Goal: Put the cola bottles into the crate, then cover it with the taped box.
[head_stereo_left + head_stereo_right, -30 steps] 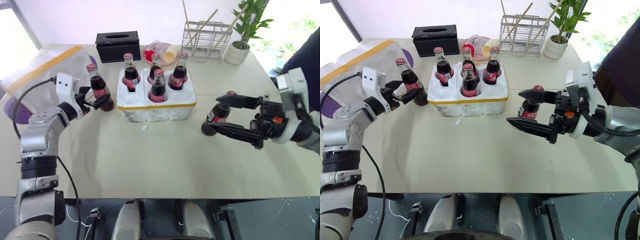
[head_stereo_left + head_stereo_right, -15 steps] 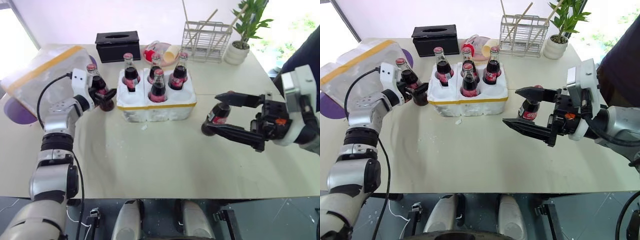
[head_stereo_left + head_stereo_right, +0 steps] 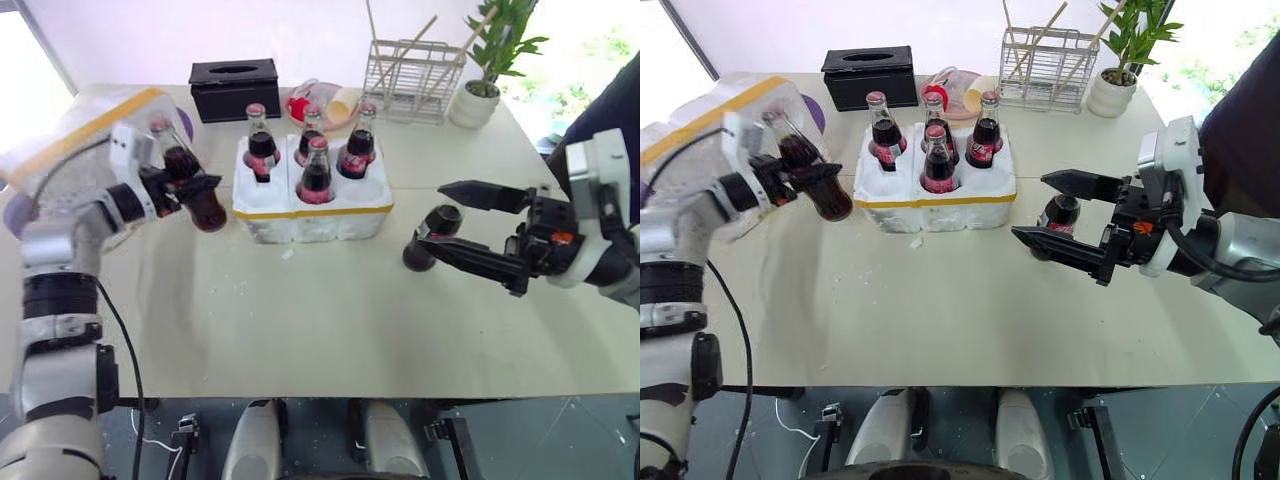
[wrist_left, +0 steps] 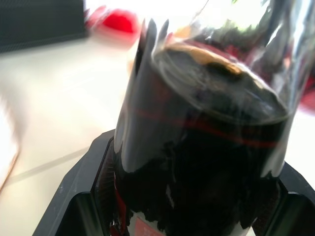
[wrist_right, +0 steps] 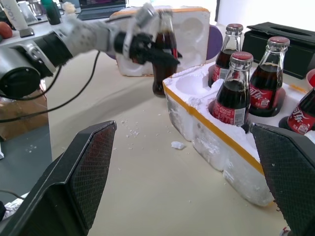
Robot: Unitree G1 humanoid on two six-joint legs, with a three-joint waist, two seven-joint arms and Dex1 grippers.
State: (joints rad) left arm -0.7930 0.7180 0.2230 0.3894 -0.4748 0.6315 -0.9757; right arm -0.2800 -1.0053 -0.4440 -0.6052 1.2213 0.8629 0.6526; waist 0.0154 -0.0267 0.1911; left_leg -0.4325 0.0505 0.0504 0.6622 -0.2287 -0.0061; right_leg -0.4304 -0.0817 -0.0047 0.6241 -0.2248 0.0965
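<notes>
While our left gripper (image 3: 188, 187) is clamped around the body of one cola bottle (image 3: 190, 187) and has it tilted in the air just left of the crate (image 3: 312, 205), our right gripper (image 3: 452, 222) sits with its two fingers spread wide apart, holding nothing. Another bottle (image 3: 432, 233) stands on the table (image 3: 330, 310) by the far finger, and we can't tell if either finger touches it.

The crate sits near the middle of the table, a bit to the far side, with four bottles upright in its wells: three along the far row and one in the middle of the near row. The near-left well looks empty in the right wrist view, and the held bottle hangs just beside that corner. A few white foam crumbs (image 3: 288, 255) lie on the table in front of the crate.

The taped box (image 3: 75, 140) is over at the far left, behind our left arm. Along the far edge we've got a black tissue box (image 3: 235, 90), a wire rack (image 3: 412, 82) with sticks in it, and a small potted plant (image 3: 485, 70) at the far right.
</notes>
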